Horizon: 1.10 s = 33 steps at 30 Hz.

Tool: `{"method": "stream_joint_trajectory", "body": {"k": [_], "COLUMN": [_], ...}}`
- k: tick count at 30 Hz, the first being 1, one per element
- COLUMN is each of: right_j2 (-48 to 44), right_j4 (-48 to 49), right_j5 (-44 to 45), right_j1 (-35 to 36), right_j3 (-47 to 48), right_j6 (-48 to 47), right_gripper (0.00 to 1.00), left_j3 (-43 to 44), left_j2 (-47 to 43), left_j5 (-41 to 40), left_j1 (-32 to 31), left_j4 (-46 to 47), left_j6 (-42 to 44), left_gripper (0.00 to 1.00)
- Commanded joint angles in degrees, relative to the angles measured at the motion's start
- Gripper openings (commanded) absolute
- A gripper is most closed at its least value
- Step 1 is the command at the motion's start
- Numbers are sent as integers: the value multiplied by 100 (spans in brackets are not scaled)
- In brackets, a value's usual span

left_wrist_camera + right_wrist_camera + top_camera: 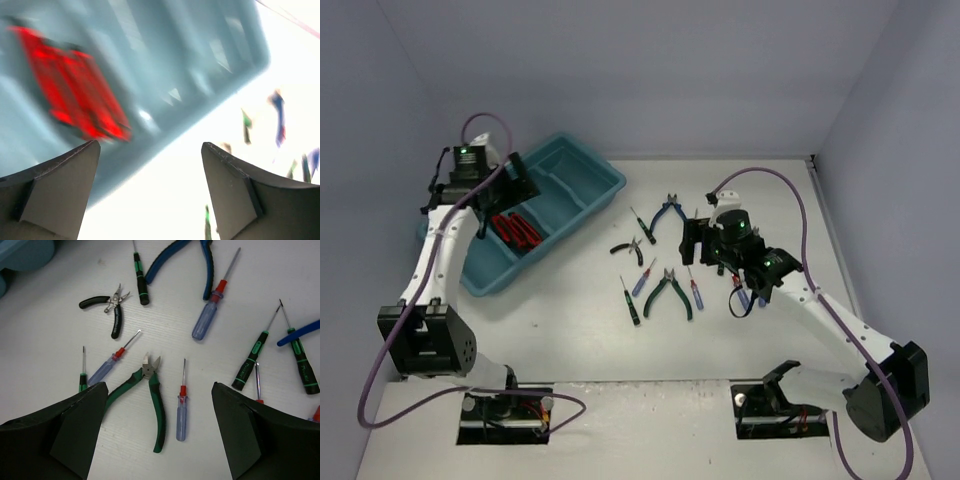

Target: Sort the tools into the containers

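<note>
Found left gripper (150, 144) released, nothing held, hanging over the tray (570, 185) at 10 o'clock of the desk (580, 340). Read that as a drop position: red cutters (515, 230) lying together in one long compartment beneath it, like kept with like. Cannot tell height above them from the blurred wrist view.

Found right gripper (160, 385) likewise released and empty, pointed down over the loose tools spread from desk centre toward 2 o'clock. Logged beneath it: green pliers (159, 410) almost centred in the gap, blue screwdriver (181, 412) just beside at 3 o'clock, black pliers (116, 322) toward 11, blue pliers (206, 265) toward 1. Judged black pliers the likely next pick, by the left gripper. Risk: catching the neighbouring screwdriver too. Sorting far from done; only red cutters seen in the tray.
</note>
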Motion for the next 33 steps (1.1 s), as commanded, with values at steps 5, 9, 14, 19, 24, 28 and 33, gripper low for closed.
{"method": "stream_joint_trajectory", "body": {"k": [5,9,14,19,24,28,33], "right_j2": [-73,-105,-130,-201,-340,-427,-518], "right_j4": [-7,-73,-108,-137,-162,-184,-196], "right_j5": [346,469,495,453,441,431,446], "right_j1": [-747,-805,-853,-870,-885,-892,-901], "right_j3": [-158,-200,-282,-361,-421,-463,-519], "right_j6": [436,377,375,435,422,404,395], "right_gripper": [82,82,82,82,82,82,82], "left_j3": [-1482,-1755,-1511,-1367,-1415,-1655,-1849], "left_j2": [-1172,-858,-60,713,1240,1343,1382], "left_j5": [-2267,-2692,-2833,-2550,-2423,-2416,-2395], "left_j1": [-3757,-4577,-5320,-5606,-5721,-5721,-5704], "left_j4": [-261,-236,-156,83,52,62,45], "left_j6": [-2064,-2726,-3089,-3342,-3599,-3759,-3848], "left_gripper": [80,77,69,62,58,52,24]}}
